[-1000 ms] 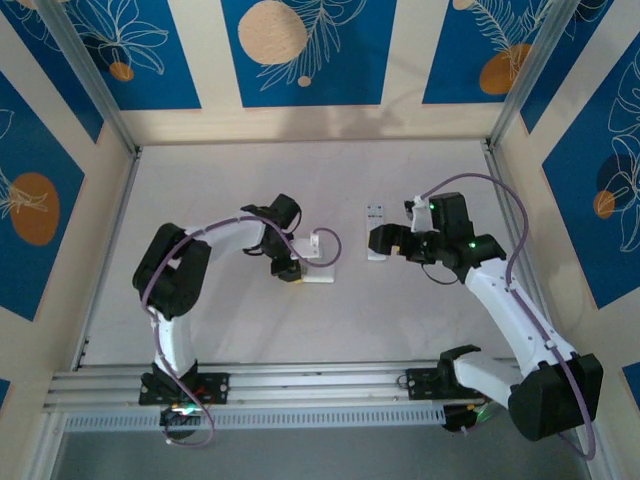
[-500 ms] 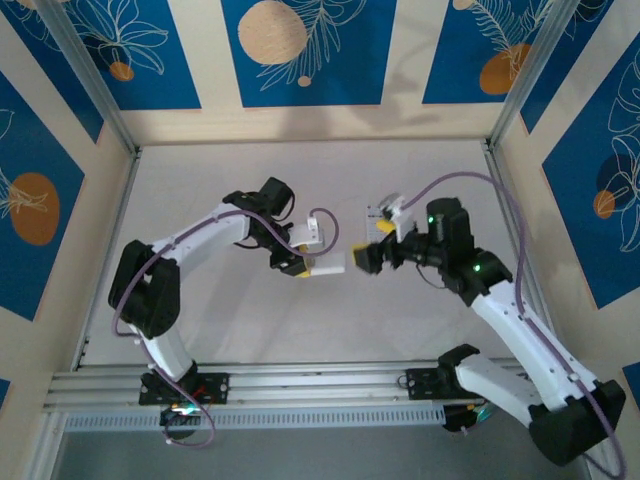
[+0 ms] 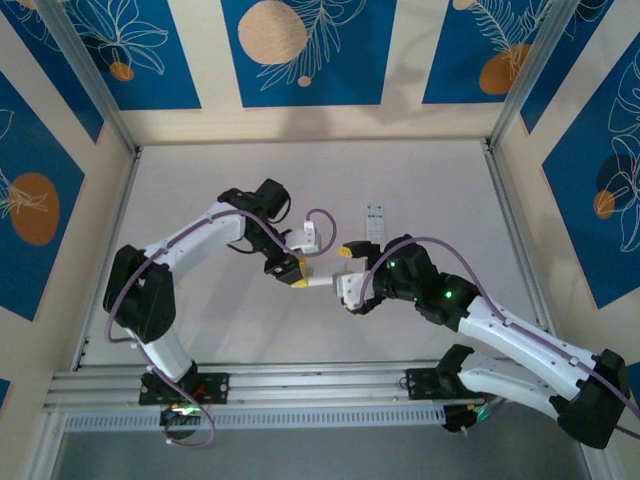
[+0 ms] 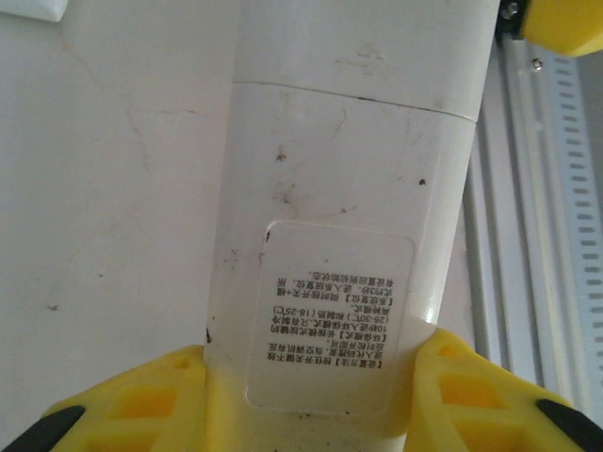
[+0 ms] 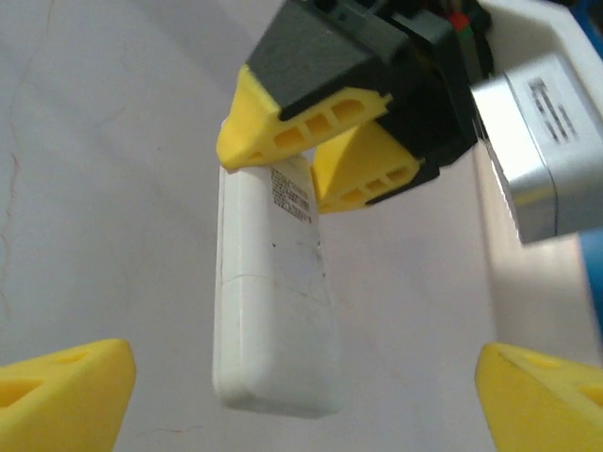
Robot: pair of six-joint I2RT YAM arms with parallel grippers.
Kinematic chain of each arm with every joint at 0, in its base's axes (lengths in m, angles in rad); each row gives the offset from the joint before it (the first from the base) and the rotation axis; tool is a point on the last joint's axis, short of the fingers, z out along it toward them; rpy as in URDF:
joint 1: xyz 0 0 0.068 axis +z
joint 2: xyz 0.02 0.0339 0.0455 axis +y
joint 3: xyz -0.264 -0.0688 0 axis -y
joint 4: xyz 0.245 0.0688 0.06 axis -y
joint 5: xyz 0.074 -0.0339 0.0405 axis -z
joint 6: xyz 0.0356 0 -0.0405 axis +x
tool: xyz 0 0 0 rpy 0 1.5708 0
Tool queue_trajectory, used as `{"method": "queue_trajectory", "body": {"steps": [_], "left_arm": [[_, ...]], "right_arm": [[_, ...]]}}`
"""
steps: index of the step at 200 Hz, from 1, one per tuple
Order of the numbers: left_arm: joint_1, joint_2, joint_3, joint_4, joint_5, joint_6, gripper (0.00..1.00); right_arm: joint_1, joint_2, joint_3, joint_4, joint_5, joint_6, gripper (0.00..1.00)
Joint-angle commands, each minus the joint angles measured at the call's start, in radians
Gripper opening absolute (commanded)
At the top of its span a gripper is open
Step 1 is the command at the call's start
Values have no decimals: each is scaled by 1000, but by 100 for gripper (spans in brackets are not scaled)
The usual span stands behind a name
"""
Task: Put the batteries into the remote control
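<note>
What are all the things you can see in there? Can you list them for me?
held remote: 1, white, back side up, above mid-table, gripped at one end
other remote: 1, white, lying flat on the table, farther back, right of centre
table: 1, pale grey-white
wall panels: several, blue with orange circles and white leaf drawings, all around the table
rail: 1, silver metal, along the near edge
cables: 2, purple, running along the arms
arms: 2, white and black, bolted to the rail
left pincer: 1, yellow fingers, shut on the held remote
right pincer: 1, yellow fingers, wide open at the remote's free end
</note>
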Motion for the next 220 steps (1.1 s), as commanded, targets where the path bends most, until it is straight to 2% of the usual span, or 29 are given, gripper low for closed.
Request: {"method": "queue_trajectory", "body": {"steps": [1,23,48,69,102,135,175,188,197,205,220], "left_arm": [[-7,-32,32,-62,87,49,38],[-6,-46,25,-66,98,62,38],[-9,-51,24,-74,123,66,38],[-19,-50,28,-76,143,63,38],[-29,-51,30,-79,155,64,38],[-35,-52,27,-78,155,67,38],[-34,-63,18,-23,197,13,39],[-35,-87,4,20,207,-4,44],[-35,-112,-11,68,210,-31,47],[-34,-141,-29,114,214,-55,58],[-33,-210,-86,247,206,-129,88]], "right_arm": [[32,-10,-47,65,80,-232,87],[35,-9,-67,107,66,-313,78],[36,9,-56,118,25,-349,61],[47,30,-48,133,0,-364,54],[53,59,-31,144,-44,-365,42],[54,80,-16,129,-68,-357,24],[69,79,-14,130,-66,-273,6],[77,73,-13,132,-63,-223,0],[79,69,-16,146,-60,-183,0],[84,66,-20,171,-54,-135,0],[81,65,-20,225,-36,-26,0]]}}
